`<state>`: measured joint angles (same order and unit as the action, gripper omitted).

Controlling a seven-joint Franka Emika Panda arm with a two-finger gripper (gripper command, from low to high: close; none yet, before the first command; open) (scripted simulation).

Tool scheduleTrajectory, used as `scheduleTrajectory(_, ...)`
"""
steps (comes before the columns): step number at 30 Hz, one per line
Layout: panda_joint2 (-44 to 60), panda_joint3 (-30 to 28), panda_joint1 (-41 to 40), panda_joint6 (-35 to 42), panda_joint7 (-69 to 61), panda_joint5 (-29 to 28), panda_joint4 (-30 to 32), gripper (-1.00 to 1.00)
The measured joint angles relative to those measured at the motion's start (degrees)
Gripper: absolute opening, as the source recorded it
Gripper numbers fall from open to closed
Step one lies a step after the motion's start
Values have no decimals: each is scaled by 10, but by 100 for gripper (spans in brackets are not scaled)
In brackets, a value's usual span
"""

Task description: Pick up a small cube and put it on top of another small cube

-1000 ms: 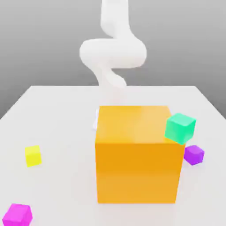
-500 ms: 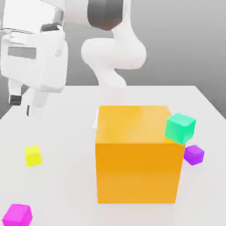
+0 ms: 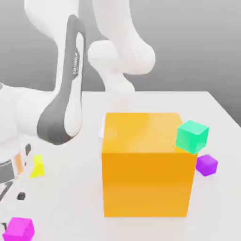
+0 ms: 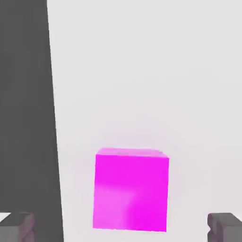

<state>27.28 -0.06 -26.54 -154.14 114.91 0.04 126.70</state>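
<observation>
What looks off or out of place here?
The teal cube sits on the far right top corner of the orange block, seemingly overhanging the edge. The magenta cube lies flat on the table.

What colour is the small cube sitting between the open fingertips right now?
Bright magenta-pink, plain on every visible face. The small cube shows best in the hand view.

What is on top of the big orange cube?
A teal-green cube sits at the orange cube's top corner on the exterior view's right; the rest of the top is bare. Whatever is behind the orange cube is covered.
</observation>
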Motion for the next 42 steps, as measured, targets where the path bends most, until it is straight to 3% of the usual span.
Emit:
scheduleTrajectory(1, 21, 0, 0, -16, 1, 1, -4, 0)
scheduleTrajectory(2, 35, 0, 0, -27, 1, 1, -7, -100)
scheduleTrajectory(9, 35, 0, 0, -28, 1, 1, -7, -100)
scheduleTrajectory(14, -56, 5, 7, 44, -3, -5, 12, -100)
scheduleTrajectory(21, -194, 74, 70, 157, -77, -26, 38, -100)
scheduleTrajectory(36, -486, 174, 288, 380, -335, 71, 100, -100)
scheduleTrajectory(40, -472, 189, 299, 314, -347, 78, 152, -100)
scheduleTrajectory(41, -467, 193, 297, 299, -348, 79, 161, 100)
scheduleTrajectory(42, -467, 193, 297, 299, -348, 79, 161, 100)
